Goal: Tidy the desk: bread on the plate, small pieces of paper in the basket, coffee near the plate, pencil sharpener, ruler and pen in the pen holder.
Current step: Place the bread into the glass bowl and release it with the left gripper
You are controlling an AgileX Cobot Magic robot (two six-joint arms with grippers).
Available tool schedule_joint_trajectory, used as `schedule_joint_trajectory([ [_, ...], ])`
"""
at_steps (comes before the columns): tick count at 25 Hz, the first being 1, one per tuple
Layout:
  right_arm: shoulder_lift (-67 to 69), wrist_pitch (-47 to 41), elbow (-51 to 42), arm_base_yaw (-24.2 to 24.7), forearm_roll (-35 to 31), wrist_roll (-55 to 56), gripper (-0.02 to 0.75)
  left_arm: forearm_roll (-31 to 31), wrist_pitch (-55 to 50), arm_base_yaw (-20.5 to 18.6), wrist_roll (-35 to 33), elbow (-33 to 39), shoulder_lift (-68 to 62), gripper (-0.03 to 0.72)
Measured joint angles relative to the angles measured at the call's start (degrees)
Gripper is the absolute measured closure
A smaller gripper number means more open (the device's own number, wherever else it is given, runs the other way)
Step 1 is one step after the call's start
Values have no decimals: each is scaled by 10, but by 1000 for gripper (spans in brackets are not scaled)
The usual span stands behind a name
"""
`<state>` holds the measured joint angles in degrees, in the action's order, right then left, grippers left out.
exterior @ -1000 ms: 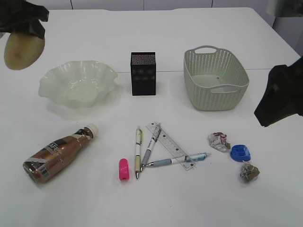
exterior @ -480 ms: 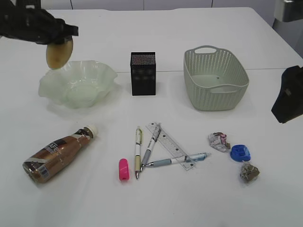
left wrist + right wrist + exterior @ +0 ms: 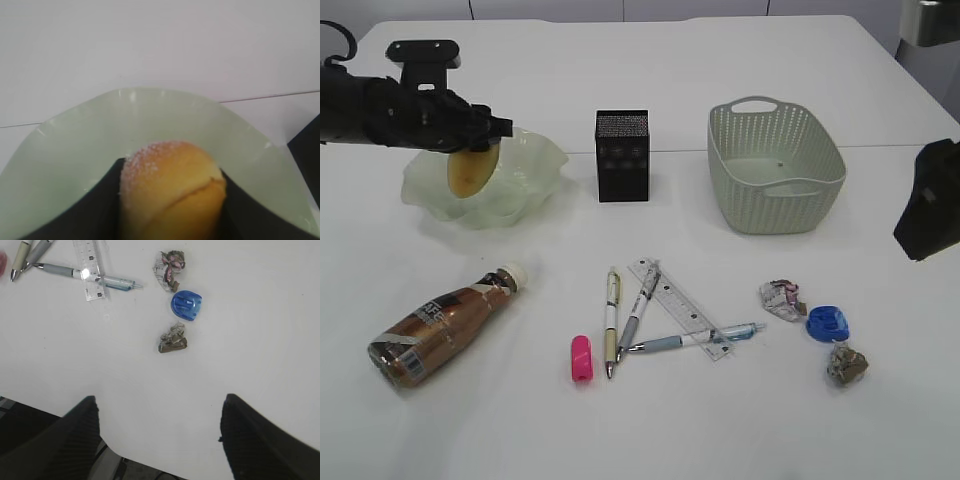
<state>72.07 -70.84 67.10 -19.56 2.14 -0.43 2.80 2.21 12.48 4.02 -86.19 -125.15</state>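
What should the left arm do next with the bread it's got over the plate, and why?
Probably finish opening the left gripper and lift clear. The bread already sits low inside the plate, with the fingers flanking it on both sides in the wrist view. Whether it rests on the plate's floor yet is unclear, so a gentle release seems safest.

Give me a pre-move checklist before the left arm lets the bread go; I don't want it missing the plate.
1. Bread over the plate: ok, inside the rim.
2. Bread resting on the plate floor: cannot tell.
3. Left gripper jaws either side of the bread: ok; whether they grip or have loosened, cannot tell.
4. Pen holder apart from the plate: ok.
5. Right gripper open, empty, over the paper scraps: ok.
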Motion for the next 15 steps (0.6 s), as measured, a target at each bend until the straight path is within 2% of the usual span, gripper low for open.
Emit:
schedule_joint_trajectory([
  [4, 0, 0, 0, 0, 0, 0, 156, 2, -1, 1, 0, -1, 0, 171],
  [6, 0, 0, 0, 0, 0, 0, 156, 2, -4, 1, 0, -2, 0, 106],
  [9, 0, 0, 0, 0, 0, 0, 157, 2, -7, 1, 0, -2, 0, 77],
  [15, 0, 0, 0, 0, 0, 0, 157, 11, -22, 1, 0, -2, 0, 76],
])
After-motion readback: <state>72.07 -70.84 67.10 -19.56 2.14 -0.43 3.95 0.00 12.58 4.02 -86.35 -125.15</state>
